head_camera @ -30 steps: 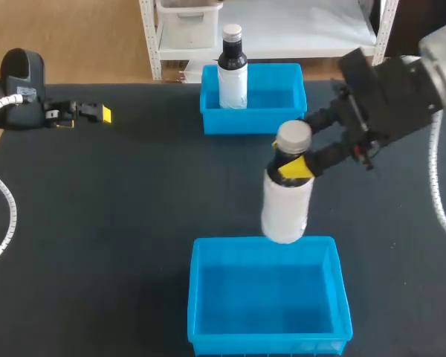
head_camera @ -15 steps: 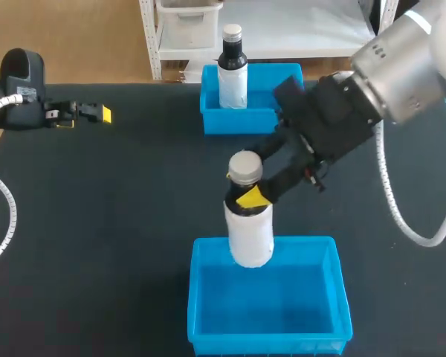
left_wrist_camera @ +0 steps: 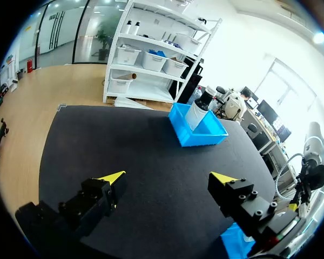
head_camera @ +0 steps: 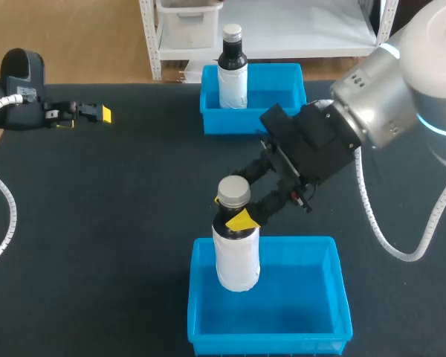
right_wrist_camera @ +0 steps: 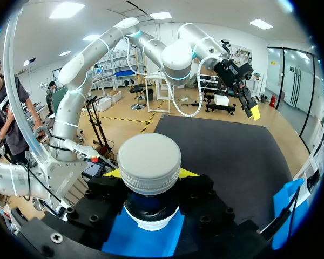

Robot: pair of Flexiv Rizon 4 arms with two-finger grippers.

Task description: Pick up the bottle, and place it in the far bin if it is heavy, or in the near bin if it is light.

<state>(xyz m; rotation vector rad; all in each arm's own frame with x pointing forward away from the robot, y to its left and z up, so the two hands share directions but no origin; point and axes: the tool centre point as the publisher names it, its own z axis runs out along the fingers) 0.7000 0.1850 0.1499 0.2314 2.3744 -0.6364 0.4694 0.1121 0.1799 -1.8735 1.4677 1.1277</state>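
A white bottle (head_camera: 236, 253) with a dark neck and grey cap (right_wrist_camera: 149, 162) hangs upright over the far left part of the near blue bin (head_camera: 342, 297). My right gripper (head_camera: 238, 217) is shut on its neck just under the cap, coming in from the right. In the right wrist view the gripper (right_wrist_camera: 149, 181) clasps the neck from both sides, with the bin's blue floor (right_wrist_camera: 146, 240) under it. My left gripper (head_camera: 97, 114) stays open at the table's far left, with nothing between its fingers (left_wrist_camera: 112, 178).
The far blue bin (head_camera: 282, 100) at the back middle holds a dark bottle with a white label (head_camera: 233, 71), upright in its left corner. From the left wrist this far bin (left_wrist_camera: 205, 135) lies well ahead. Bare black tabletop separates the two bins.
My right arm has carried the bottle leftward and toward the near edge, from behind the near bin's right corner to over the bin. The left arm has not moved.
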